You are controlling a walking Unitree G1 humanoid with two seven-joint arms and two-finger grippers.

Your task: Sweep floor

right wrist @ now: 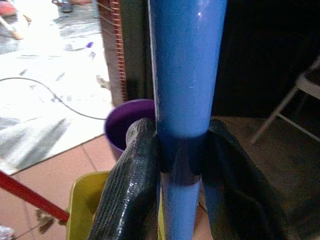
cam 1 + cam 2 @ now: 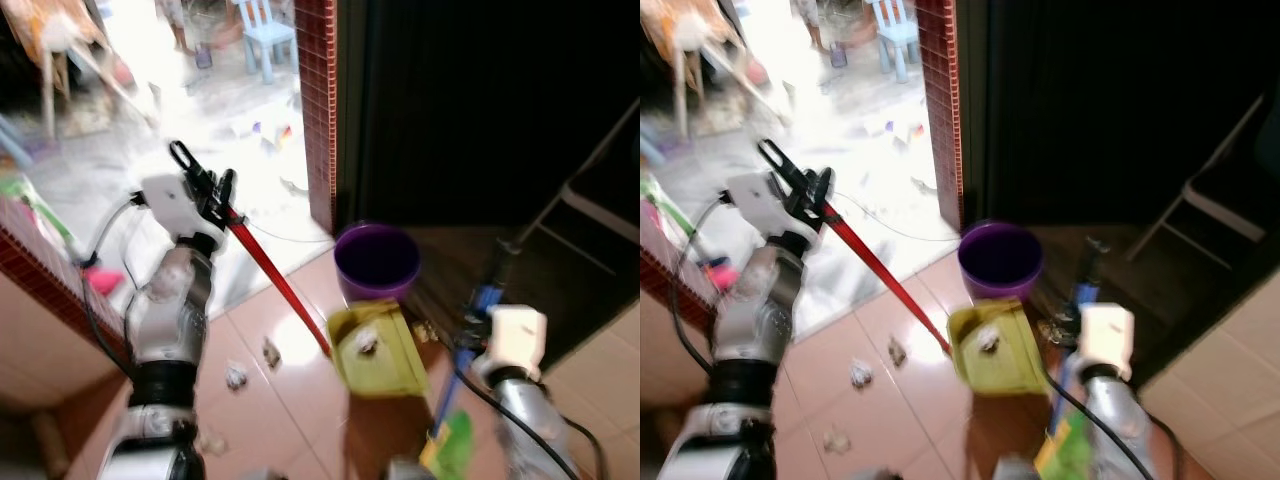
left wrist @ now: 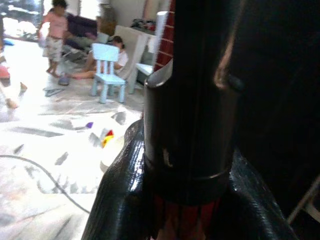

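While the left gripper [image 2: 205,190] clamps the dustpan's red handle [image 2: 275,275], one scrap lies in the yellow dustpan [image 2: 385,365] and several scraps [image 2: 236,377] remain on the floor [image 2: 290,420]. Right wrist view: right gripper [image 1: 177,165] clasps the blue broom handle [image 1: 185,75].

A yellow dustpan [image 2: 378,350] is held above the reddish tiled floor [image 2: 290,400] just before a purple bucket, a scrap of crumpled litter [image 2: 366,343] resting in it; its long red handle [image 2: 275,272] slants up to the left. A blue broom handle [image 1: 186,100] stands upright, its green head [image 2: 450,445] beside the dustpan. More litter scraps [image 2: 236,377] dot the tiles
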